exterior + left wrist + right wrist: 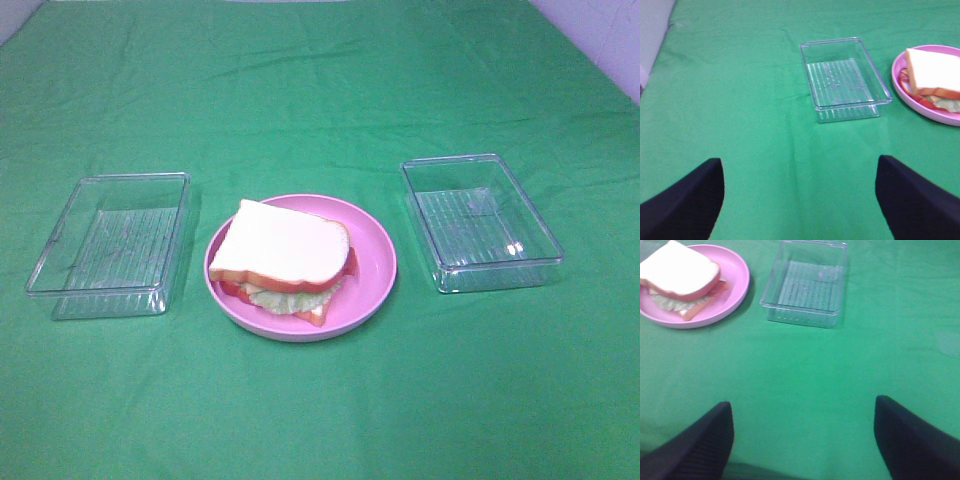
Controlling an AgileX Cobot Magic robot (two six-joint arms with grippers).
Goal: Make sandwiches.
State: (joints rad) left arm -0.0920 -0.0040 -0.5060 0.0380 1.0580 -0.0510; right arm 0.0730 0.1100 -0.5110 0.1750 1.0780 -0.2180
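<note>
Both grippers, left (800,200) and right (802,440), I'm holding spread apart while the stacked white-bread sandwich (283,260) is sitting mid-frame on the round pink plate (375,275).

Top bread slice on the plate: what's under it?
Under the top slice show red bacon, lettuce and a bottom slice, all on the pink plate. Anything deeper inside is covered.
</note>
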